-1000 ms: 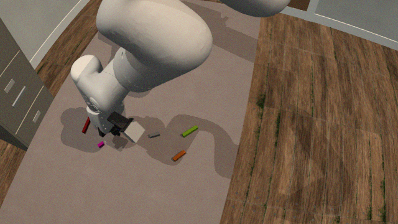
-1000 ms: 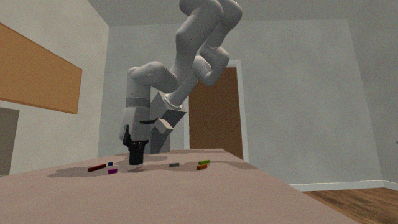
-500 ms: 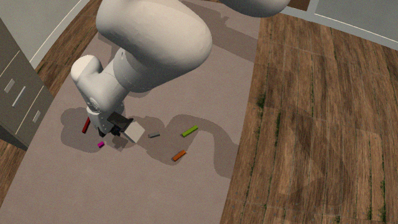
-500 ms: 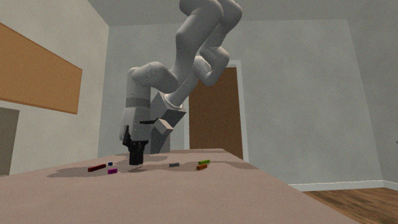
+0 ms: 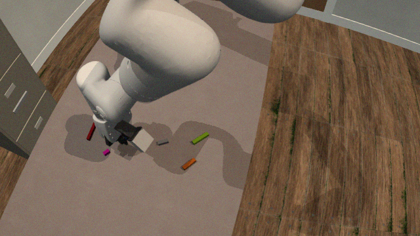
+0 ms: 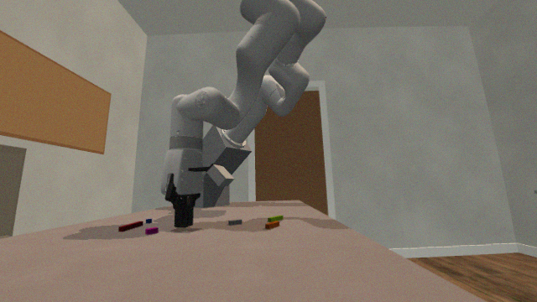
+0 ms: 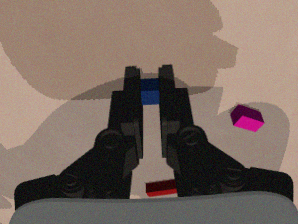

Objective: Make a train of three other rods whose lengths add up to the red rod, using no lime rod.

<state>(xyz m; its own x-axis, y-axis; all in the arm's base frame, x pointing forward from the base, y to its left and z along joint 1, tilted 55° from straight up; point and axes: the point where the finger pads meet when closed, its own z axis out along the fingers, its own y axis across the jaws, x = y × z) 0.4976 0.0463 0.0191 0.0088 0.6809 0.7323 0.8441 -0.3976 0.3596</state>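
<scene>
My gripper (image 5: 115,141) (image 6: 183,224) (image 7: 149,85) points down at the table and is shut on a small blue rod (image 7: 152,92), held low at the fingertips. The red rod (image 5: 90,131) (image 6: 130,226) (image 7: 160,188) lies flat to the gripper's left. The magenta rod (image 5: 106,152) (image 6: 152,230) (image 7: 246,117) lies close by, in front of the gripper. A second blue rod (image 6: 148,221) lies behind the magenta one; the arm hides it in the top view. The grey rod (image 5: 162,142) (image 6: 235,222), lime rod (image 5: 200,137) (image 6: 275,218) and orange rod (image 5: 188,163) (image 6: 272,225) lie to the right.
The rods lie on a beige table top (image 5: 203,98) (image 6: 252,268). Its right edge borders wooden floor (image 5: 328,131). A grey cabinet (image 5: 20,98) stands at the left. The arm's bulk hangs over the table's upper left.
</scene>
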